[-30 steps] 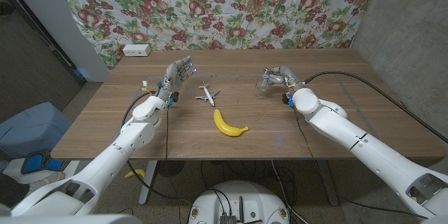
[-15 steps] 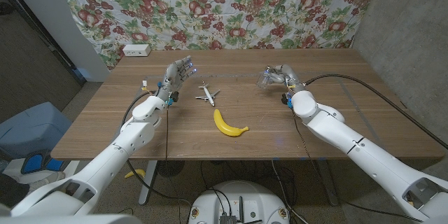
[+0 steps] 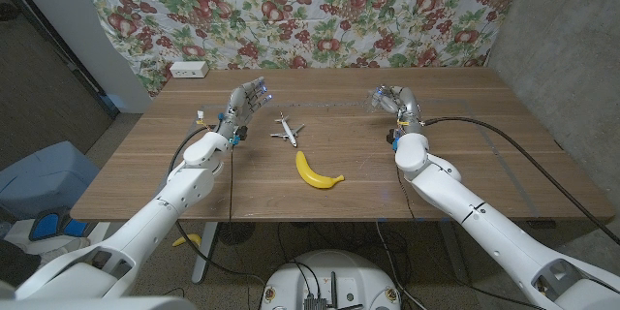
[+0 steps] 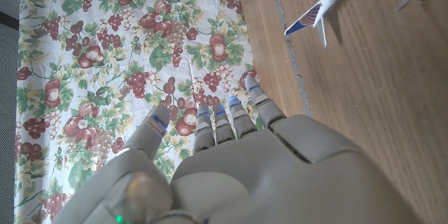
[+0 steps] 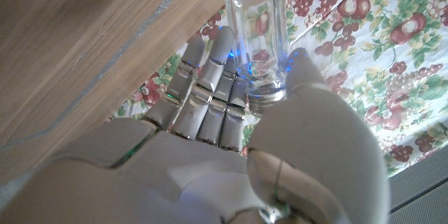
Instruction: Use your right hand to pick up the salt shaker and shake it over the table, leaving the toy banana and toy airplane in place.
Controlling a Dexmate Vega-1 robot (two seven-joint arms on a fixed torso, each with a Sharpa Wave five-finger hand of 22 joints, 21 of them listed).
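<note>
the salt shaker [image 3: 380,99] is up off the tabletop [image 3: 465,170] at the far right, clamped in my right hand [image 3: 400,107]. in the head view it looks tipped over, its long axis running roughly level and pointing left, away from my palm. in the right wrist view its metal cap end sits down between my thumb and fingers [image 5: 210,84] while the clear glass body [image 5: 255,31] sticks out past the fingertips. the fingers are curled together around the cap end, thumb pressing on the opposite side. the shaker is a square-sided clear glass piece with a silvery screw cap; i cannot tell how much salt is inside.

my left hand [image 3: 244,105] hovers above the far left of the tabletop with its fingers apart and straight, holding nothing. the toy airplane [image 3: 287,131] lies just right of it, white with a coloured tail, and its tail also shows in the left wrist view [image 4: 329,3]. the toy banana [image 3: 316,172] lies nearer, in the middle, its curve opening toward the far right. a floral cloth [image 3: 291,10] hangs behind the tabletop.
</note>
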